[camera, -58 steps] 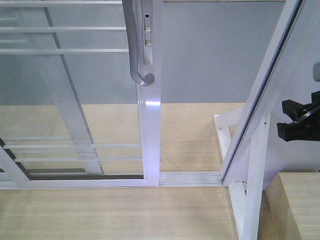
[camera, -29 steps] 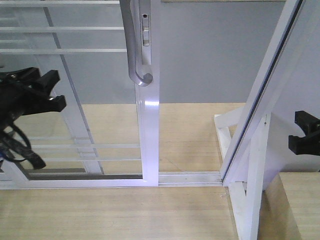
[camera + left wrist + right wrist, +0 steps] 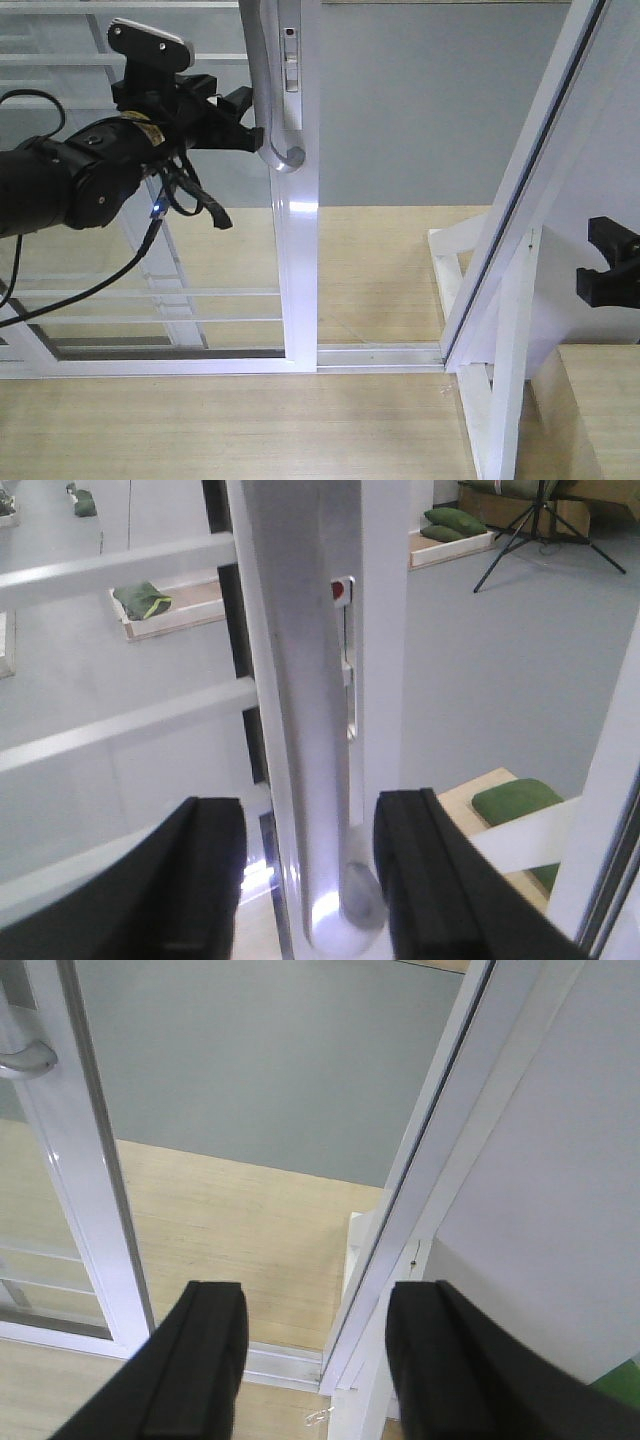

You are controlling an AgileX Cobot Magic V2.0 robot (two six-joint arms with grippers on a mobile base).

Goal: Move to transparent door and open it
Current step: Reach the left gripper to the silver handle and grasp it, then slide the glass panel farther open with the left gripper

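- The transparent door (image 3: 298,270) stands left of centre, with its curved handle (image 3: 305,730) on its right edge.
- Our left gripper (image 3: 312,880) straddles the handle's lower end with its jaws wide and not yet pinching. We judge a squeeze must come before sliding.
- Our right gripper (image 3: 315,1360) hangs spread and empty at the right, out of the way.

No text, label or number is legible anywhere.
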